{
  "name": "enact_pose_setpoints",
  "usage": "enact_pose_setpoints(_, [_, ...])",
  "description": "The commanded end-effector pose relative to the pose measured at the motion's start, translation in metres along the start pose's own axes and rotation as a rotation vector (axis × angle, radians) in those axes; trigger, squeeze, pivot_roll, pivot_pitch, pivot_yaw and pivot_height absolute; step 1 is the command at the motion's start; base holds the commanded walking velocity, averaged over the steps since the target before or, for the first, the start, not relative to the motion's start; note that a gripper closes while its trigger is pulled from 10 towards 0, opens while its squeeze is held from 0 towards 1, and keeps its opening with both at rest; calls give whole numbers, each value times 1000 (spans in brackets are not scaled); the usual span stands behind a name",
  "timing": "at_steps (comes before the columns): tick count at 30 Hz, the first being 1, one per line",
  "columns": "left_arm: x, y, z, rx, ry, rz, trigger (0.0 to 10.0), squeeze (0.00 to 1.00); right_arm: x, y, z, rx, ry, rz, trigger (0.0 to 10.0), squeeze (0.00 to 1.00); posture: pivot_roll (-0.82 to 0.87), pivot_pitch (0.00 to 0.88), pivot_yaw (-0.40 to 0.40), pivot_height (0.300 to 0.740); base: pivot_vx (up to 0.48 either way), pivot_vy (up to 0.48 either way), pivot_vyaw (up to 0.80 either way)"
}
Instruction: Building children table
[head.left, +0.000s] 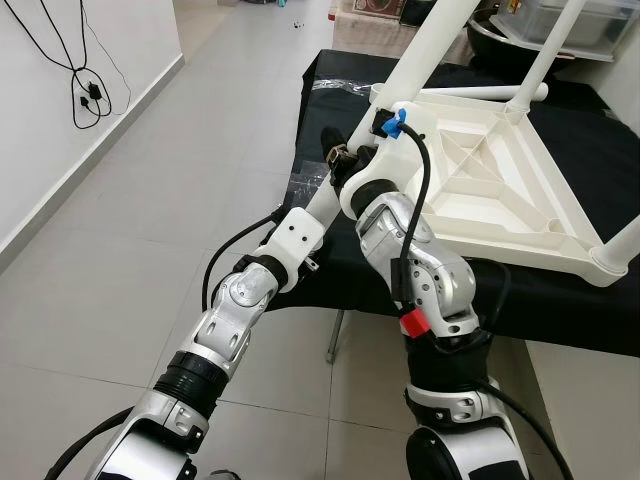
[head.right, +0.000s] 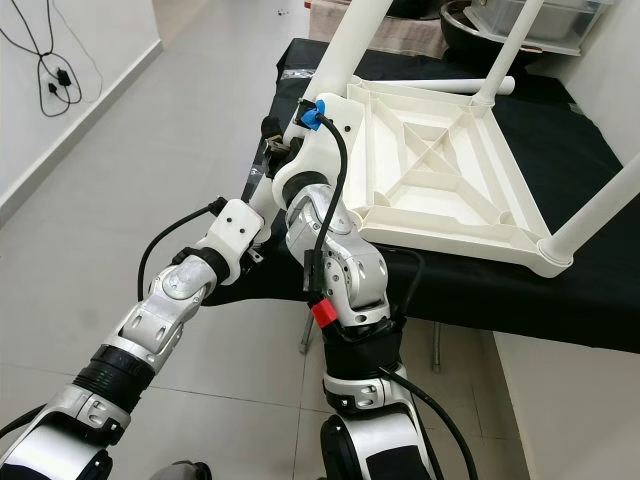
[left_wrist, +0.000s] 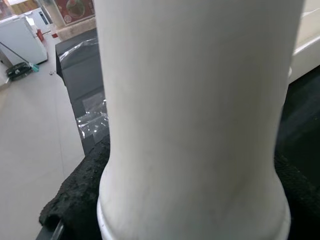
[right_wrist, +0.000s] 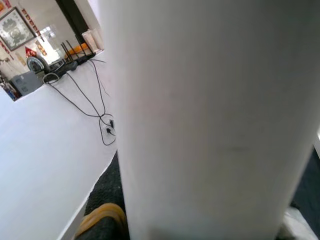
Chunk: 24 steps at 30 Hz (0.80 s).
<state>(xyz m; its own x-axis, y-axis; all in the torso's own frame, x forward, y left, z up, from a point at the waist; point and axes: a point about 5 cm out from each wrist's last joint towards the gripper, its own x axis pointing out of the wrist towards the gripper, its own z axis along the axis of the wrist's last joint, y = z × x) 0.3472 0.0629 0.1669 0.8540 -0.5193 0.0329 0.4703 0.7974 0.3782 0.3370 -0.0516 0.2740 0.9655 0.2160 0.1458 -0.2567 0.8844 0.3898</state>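
Two silver arms converge on one corner of the upturned white plastic ribbed tabletop (head.right: 440, 180), which lies underside-up on the black cloth-covered work table (head.right: 590, 290). A long white plastic leg tube (head.right: 350, 40) rises slanted beside that near corner, not in any socket; another leg (head.right: 510, 45) stands at the far corner, a third (head.right: 600, 215) juts from the right corner, and a loose white tube (head.right: 470, 86) lies along the far edge.

The left gripper (head.left: 338, 158) sits against the lower end of the near leg, and the right gripper (head.right: 312, 118) is pressed against it higher up. Both wrist cameras show the white tube at very close range, but the fingers are hidden, so I cannot tell how far either is spread or whether either truly clasps the leg.

The leg looks tilted rather than square to the top; pushing now could jam it crooked in the socket or lever the light tabletop across the cloth toward the table edge. Uneven force from the two arms might also twist the leg askew. The crinkled clear plastic wrap (head.left: 305, 183) near the edge could let things skid.
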Motion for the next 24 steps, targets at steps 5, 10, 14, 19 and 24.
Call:
enact_pose_setpoints(5, [-8, -9, -3, 15, -4, -39, 10000, 0, -10, -7, -30, -28, 60, 16, 10000, 1000, 99, 73, -84, 740, 0, 0, 0])
enact_pose_setpoints(10, [-24, -13, -7, 11, -2, -109, 10000, 0, -12, -18, -35, -3, 46, 145, 10000, 1000, 109, 75, -84, 740, 0, 0, 0])
enact_pose_setpoints(14, [-41, -17, -11, 9, 5, -170, 10000, 0, -13, -34, -34, 42, 57, 244, 10000, 0, 114, 74, -81, 740, 0, 0, 0])
enact_pose_setpoints(19, [-69, -23, -11, -102, 14, -272, 10000, 0, -11, -54, -22, 99, 68, 383, 10000, 0, 115, 74, -79, 740, 0, 0, 0])
enact_pose_setpoints(24, [-93, -27, -9, -232, 36, -361, 10000, 0, -18, -55, -15, 182, 126, 627, 10000, 0, 122, 64, -78, 740, 0, 0, 0])
